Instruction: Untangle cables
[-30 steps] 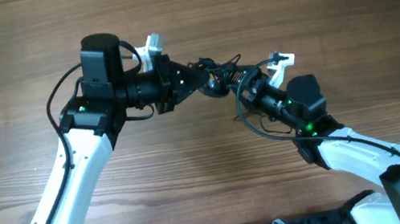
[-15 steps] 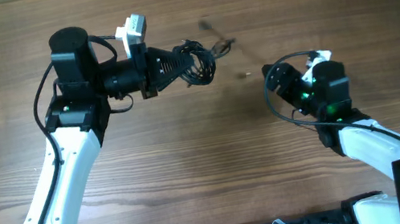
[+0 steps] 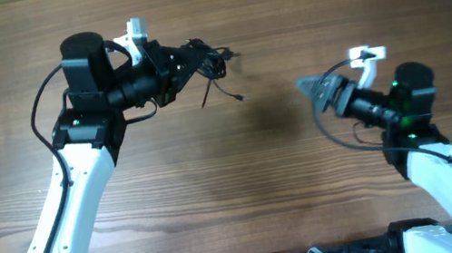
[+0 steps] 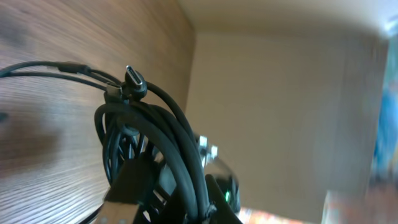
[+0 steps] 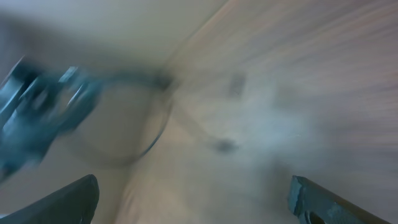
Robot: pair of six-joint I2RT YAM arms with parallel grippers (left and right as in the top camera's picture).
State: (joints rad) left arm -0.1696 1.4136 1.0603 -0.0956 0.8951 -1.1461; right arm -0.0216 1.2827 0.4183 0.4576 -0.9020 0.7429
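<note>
Your right gripper (image 3: 311, 87) has let go and backed off to 3 o'clock, jaws wide and empty, leaving the cables (image 3: 213, 60) still clumped at 12 o'clock, clamped in your left gripper (image 3: 195, 58).

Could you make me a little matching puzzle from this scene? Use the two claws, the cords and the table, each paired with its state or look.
Things:
1. left gripper
2. right gripper
3. cables
4. table

Descriptions:
A. open, nothing between its fingers
B. brown wood grain
C. shut on a clump
D. thin, black, bunched together, one end dangling

Pairs: 1-C, 2-A, 3-D, 4-B
</note>
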